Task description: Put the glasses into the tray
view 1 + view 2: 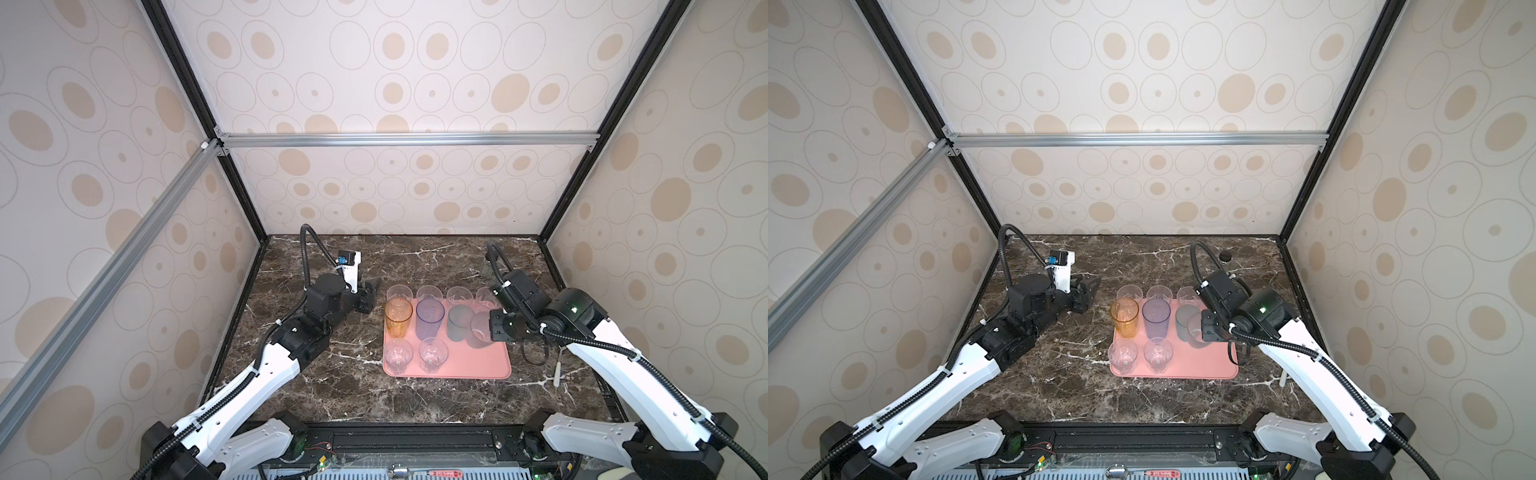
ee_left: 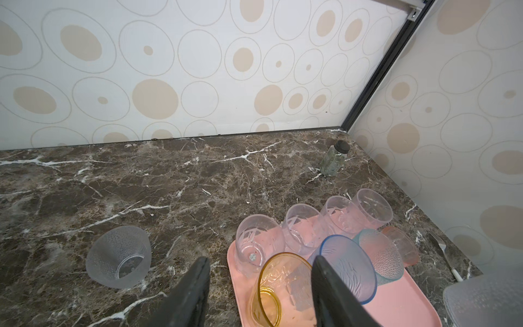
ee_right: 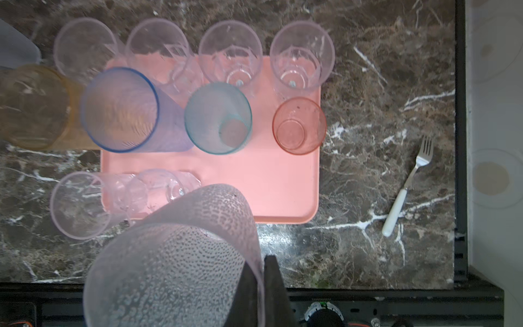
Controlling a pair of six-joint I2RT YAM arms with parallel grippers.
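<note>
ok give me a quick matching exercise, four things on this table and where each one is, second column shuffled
Things
1 frosted glass nearest the right arm
2 frosted glass nearest the left arm
3 fork
4 black-lidded jar

Places
a lying on the table, right of the tray
b rim pinched by the right gripper
c near the far right corner
d on bare marble, off the tray

Pairs: 1-b, 2-d, 3-a, 4-c

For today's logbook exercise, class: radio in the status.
Left gripper open, empty. Right gripper shut on frosted glass, above tray. Second frosted glass on table. Tray space below it bare.
</note>
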